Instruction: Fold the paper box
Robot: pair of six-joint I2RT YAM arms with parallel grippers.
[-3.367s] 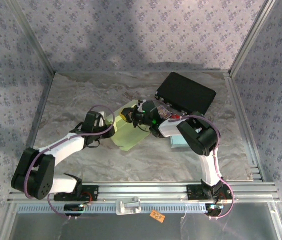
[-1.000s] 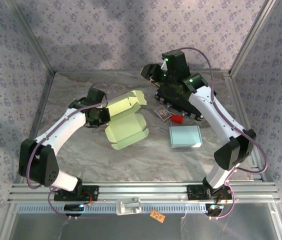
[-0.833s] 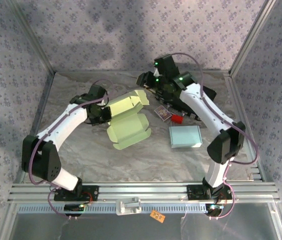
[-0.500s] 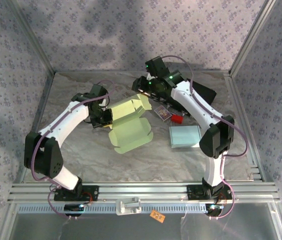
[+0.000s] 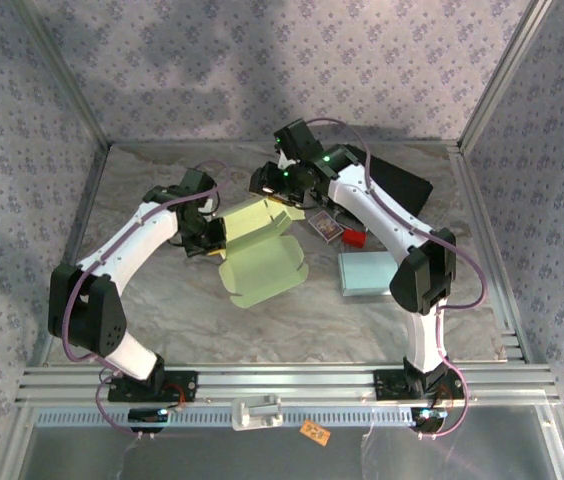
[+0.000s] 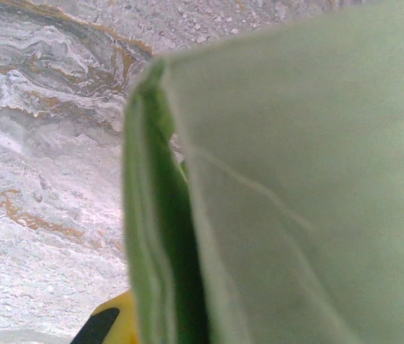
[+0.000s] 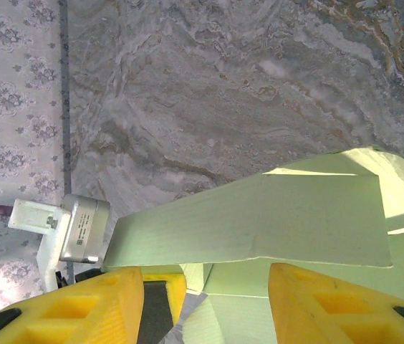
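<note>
Presently, at the left, the left claw (image 5: pixel 209 233) is seen clenched on the left wall of the pale green paper box (image 5: pixel 260 250), which is held up near the middle of the tabletop (image 5: pixel 192 325), somewhat toward its far edge. The box's base (image 5: pixel 267 272) is held up off the table. Its long axis is judged to run roughly left to right, the right end a little nearer the far edge. The lid panel (image 5: pixel 254 213) is spread open from the base's near side.

Just beyond the base the right claw (image 5: pixel 267 183) is released. Its two yellow fingers (image 7: pixel 324 301) are spread apart, with the free edge of the base's far wall ahead of them and nothing gripped. The coming move is judged to turn on this: the lid lies toward the near edge from the right claw, so it would have to be brought up and toward the far edge over the base. Meanwhile the box is pinned by the left arm, the nearer of the two to the base.

Whether the fingers touch that wall cannot be told. In the left wrist view the card is blurred by closeness, and little of the grip can be made out beyond one yellow fingertip (image 6: pixel 112 322).

Farther right, a playing-card pack (image 5: pixel 326 228), a small red object (image 5: pixel 354 239), a pale blue box (image 5: pixel 370 273) and a black case (image 5: pixel 402 186), partly covered by the right arm, are seen.
</note>
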